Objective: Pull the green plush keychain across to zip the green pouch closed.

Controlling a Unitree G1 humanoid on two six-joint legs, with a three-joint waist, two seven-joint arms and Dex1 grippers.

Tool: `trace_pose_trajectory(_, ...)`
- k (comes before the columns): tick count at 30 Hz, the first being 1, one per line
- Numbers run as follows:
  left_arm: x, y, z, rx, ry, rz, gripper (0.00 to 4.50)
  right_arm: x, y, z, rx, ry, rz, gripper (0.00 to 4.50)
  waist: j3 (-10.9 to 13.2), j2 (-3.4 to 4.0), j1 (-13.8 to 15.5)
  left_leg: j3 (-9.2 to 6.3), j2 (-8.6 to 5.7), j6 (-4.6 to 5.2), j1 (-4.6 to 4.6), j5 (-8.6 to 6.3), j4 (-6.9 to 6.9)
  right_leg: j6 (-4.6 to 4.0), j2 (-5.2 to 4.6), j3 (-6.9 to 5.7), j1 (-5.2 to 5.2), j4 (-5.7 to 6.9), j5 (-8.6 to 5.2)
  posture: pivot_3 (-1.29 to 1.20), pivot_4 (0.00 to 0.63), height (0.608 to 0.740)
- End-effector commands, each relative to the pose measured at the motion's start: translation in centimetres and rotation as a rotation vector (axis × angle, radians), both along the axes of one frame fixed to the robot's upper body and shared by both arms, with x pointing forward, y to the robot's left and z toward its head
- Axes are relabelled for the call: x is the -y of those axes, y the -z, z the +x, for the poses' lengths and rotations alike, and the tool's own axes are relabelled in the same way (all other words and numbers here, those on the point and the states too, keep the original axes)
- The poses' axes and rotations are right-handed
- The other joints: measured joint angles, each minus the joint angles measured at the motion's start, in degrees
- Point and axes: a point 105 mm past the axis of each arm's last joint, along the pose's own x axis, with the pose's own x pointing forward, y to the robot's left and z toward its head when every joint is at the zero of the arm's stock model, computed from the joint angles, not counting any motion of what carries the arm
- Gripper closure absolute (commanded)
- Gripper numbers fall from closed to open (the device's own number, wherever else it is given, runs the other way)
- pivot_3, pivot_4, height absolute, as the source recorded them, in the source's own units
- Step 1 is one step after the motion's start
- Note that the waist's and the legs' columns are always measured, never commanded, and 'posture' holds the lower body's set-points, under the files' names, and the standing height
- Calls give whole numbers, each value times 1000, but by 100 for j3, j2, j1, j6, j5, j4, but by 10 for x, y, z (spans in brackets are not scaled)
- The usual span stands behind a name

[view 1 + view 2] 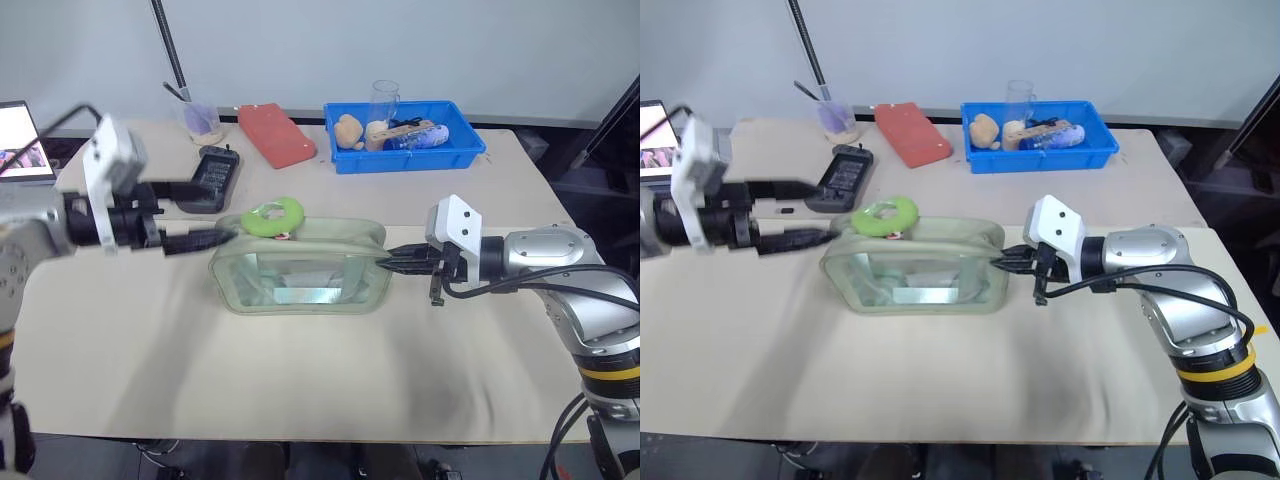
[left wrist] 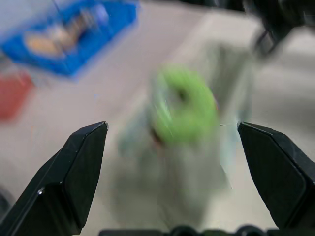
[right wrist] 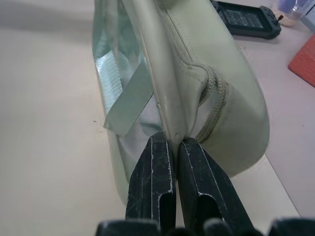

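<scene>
The green pouch [image 1: 300, 268] lies mid-table, its clear window side facing me. The green plush keychain [image 1: 273, 217] rests on the pouch's top near its left end; it also appears as a blurred green plush keychain [image 2: 184, 105] in the left wrist view. My left gripper [image 1: 212, 212] is open just left of the pouch, its fingers spread wide and holding nothing, with the keychain a short way ahead of them. My right gripper [image 1: 392, 258] is shut on the pouch's right end, and the right wrist view shows its fingers [image 3: 152, 162] pinching the seam of the green pouch [image 3: 211, 64].
A blue tray [image 1: 470, 152] with small items and a clear cup stands at the back right. A red flat object [image 1: 276, 135], a black device [image 1: 212, 175] and a cup [image 1: 200, 118] sit behind the pouch. A laptop [image 1: 22, 140] is at the far left.
</scene>
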Motion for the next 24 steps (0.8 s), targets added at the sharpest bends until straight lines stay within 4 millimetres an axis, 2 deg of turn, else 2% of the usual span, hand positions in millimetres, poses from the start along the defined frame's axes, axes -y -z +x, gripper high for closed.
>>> trace_pose_trajectory(1,-3,9,3,104,-31,116,8,-4,-11,-3,51,-24,4,4500,0,0,26,1,5,0,-1,0,1,-7,0,-4,0,0,-4,0,150,740)
trace_pose_trajectory(4,2,21,8,131,-37,124,8,-5,-10,-3,50,-27,0,4500,0,0,69,16,23,0,-2,0,3,-38,-3,-8,3,-1,-22,0,150,740)
trace_pose_trajectory(7,7,31,8,133,-19,128,819,-4,-10,-3,48,-31,-7,4500,0,0,67,49,35,-1,-6,0,11,-39,-2,-5,2,-1,-21,0,150,740)
trace_pose_trajectory(11,3,35,10,142,-18,149,2699,-4,-11,-3,49,-34,-8,4500,0,0,60,59,37,0,-7,0,9,-26,-1,-2,-3,-2,-12,0,150,740)
trace_pose_trajectory(12,2,35,10,145,-18,155,3335,-5,-11,-4,49,-36,-9,4500,0,0,57,60,37,0,-6,0,7,-10,0,-2,-3,-1,-3,0,150,740)
trace_pose_trajectory(15,2,35,13,159,-22,166,4478,-7,-10,-5,46,-46,-13,4500,0,0,47,61,40,0,-5,0,7,-12,2,-3,-3,-1,-4,0,150,740)
trace_pose_trajectory(17,2,35,14,165,-20,174,4478,-7,-10,-6,33,-55,-19,4500,0,0,34,61,40,0,-5,0,7,-14,2,-3,-3,-1,-5,0,150,740)
trace_pose_trajectory(19,3,37,14,164,-15,180,4500,-5,-11,-10,-8,-80,-35,3686,0,0,25,61,40,0,-5,0,7,-13,1,-3,-3,-1,-5,0,150,740)
trace_pose_trajectory(20,3,39,14,163,-18,188,4500,-4,-13,-11,-21,-89,-43,3500,0,0,23,62,39,0,-5,0,7,-13,0,-2,-3,-1,-4,0,150,740)
trace_pose_trajectory(21,2,40,15,166,-18,201,4500,-2,-16,-11,-28,-94,-57,3095,0,0,24,63,40,0,-5,0,6,-12,1,-3,-4,-2,-4,0,150,740)
trace_pose_trajectory(24,2,42,15,169,-20,205,4500,6,-33,-11,-38,-110,-72,2029,0,0,24,64,39,0,-4,0,7,-14,-1,-3,-2,-3,-5,0,150,740)
